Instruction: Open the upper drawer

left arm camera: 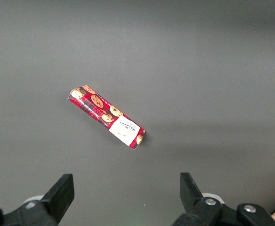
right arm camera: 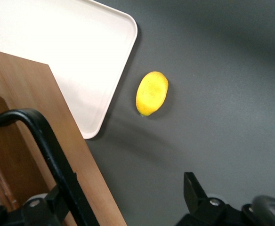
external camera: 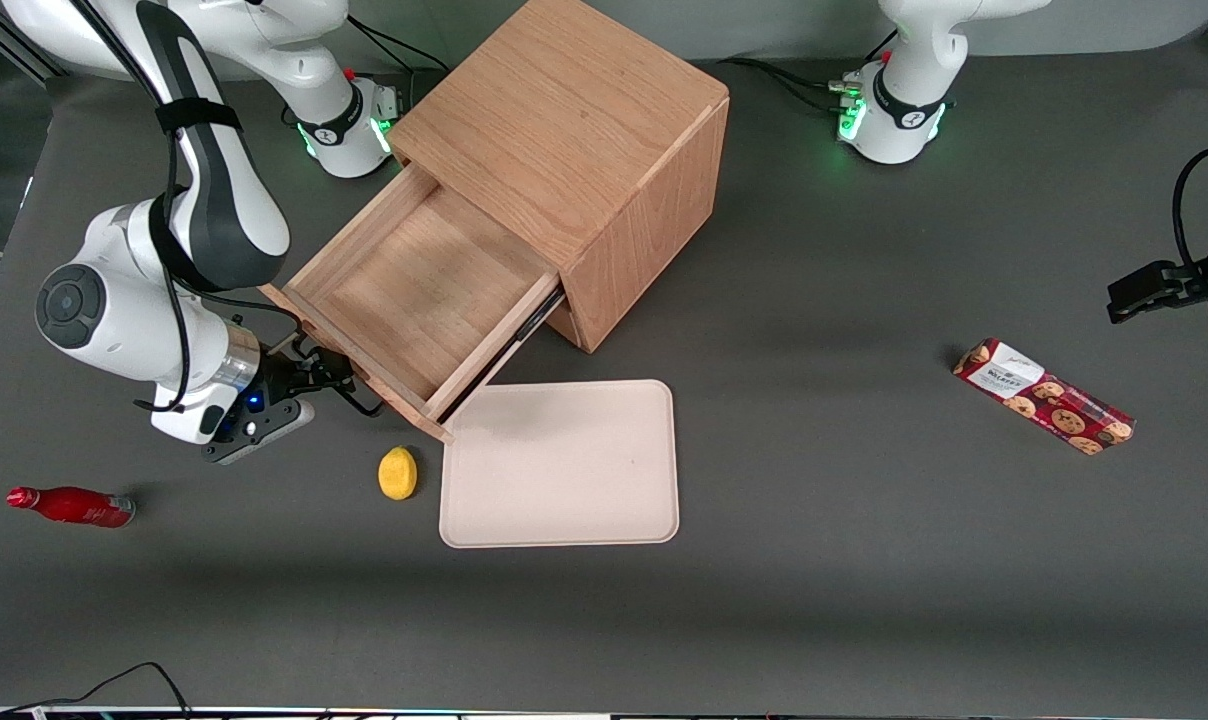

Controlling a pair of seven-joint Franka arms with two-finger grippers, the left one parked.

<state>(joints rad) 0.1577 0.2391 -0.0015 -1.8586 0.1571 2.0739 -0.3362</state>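
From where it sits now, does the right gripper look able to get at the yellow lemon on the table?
Probably yes. The right gripper, open by the upper drawer's black handle, has bare grey table between it and the yellow lemon; the beige tray lies beside it, apart.

Grey table (external camera: 864, 600) carries cabinet (external camera: 604, 170), tray (external camera: 564, 470), lemon (external camera: 397, 472).

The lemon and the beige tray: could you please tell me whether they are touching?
Apart. The right wrist view shows a plain gap between the lemon and the tray. The gripper, open, sits at the front of the upper drawer.
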